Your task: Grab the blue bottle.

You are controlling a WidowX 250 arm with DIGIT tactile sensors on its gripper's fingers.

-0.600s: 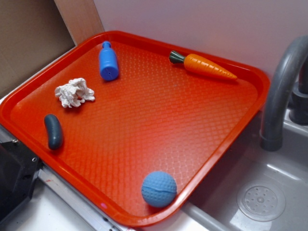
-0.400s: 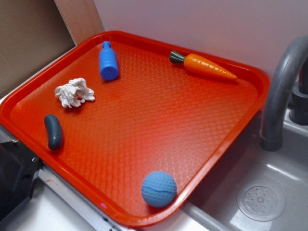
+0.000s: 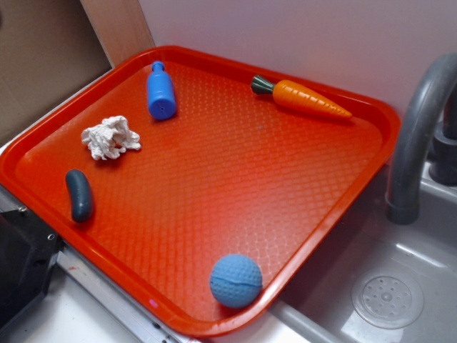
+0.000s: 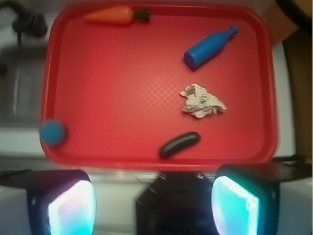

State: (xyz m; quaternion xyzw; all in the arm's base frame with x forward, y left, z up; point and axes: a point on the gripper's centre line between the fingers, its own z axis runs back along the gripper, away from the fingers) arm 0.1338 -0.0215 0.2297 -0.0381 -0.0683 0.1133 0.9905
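Nothing on the tray [image 3: 371, 118] has been moved: the blue bottle [image 3: 161, 91] lies untouched far right, while the gripper [image 4: 154, 200] is held wide open and empty.

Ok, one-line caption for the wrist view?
Open gripper above red tray; bright blue plastic bottle lies far right, untouched.

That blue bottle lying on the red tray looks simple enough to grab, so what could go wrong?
The blue bottle lies on its side, so it might roll when touched. It sits close to the tray's far rim, which could crowd the claw. The claw, open and high above the tray's near edge, has a long reach ahead, passing over the crumpled paper and the dark capsule.
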